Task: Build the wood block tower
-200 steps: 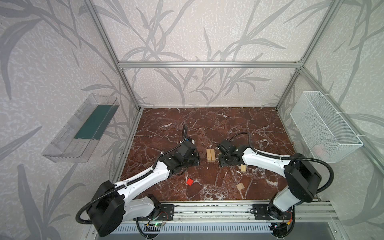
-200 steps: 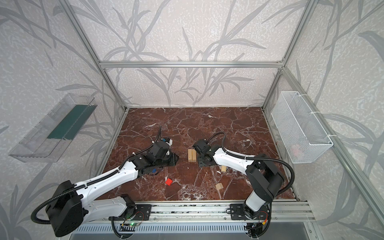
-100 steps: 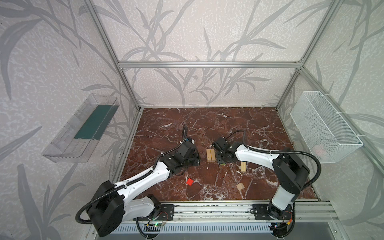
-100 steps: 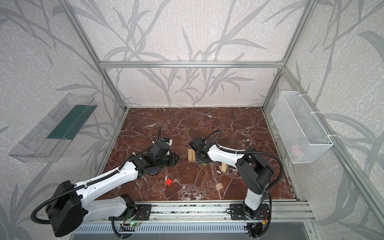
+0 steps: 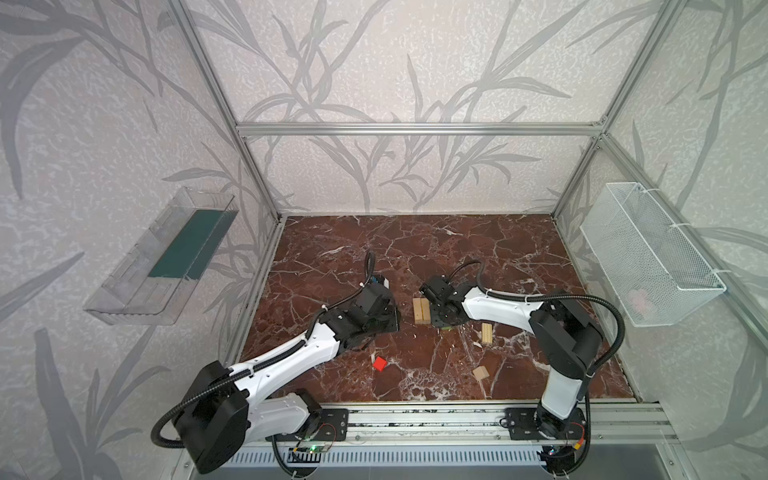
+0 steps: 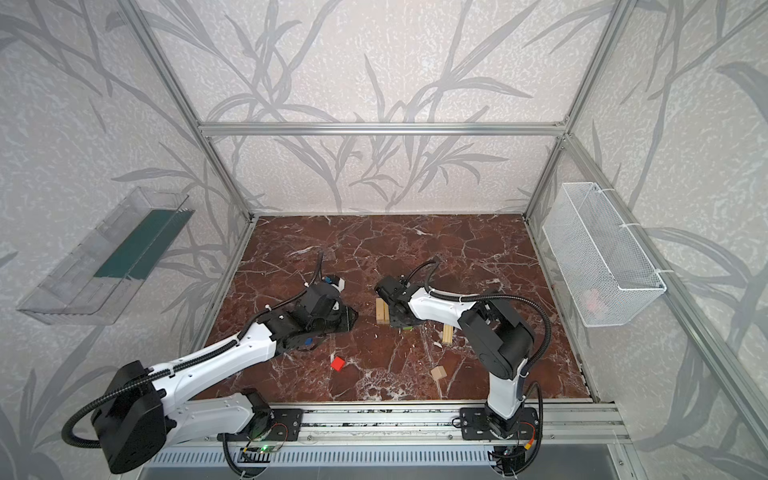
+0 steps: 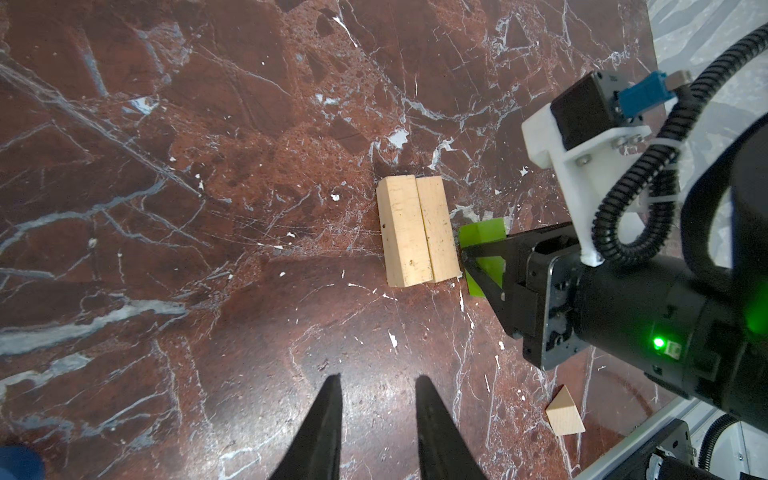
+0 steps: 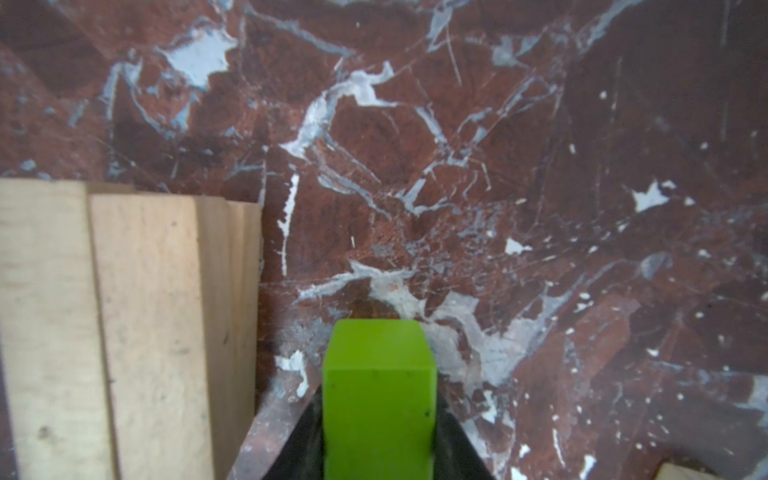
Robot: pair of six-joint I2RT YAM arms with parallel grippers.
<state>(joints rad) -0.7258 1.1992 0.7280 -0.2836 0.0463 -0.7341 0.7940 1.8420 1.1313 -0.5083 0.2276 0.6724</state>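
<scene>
Green bar [image 8: 379, 395] inside right end effector [image 8: 378, 424]

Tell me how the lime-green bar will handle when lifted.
The lime-green bar looks like a rigid solid block, so it should not flex. Its flat, square faces, flanked by the right gripper, should resist rolling. Its smooth painted surface might slip a little.

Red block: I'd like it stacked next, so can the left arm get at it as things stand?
Probably yes. The red block lies alone on the marble just beside the left arm, and the left hand is open and empty. It would have to pull back toward its base, though.
</scene>
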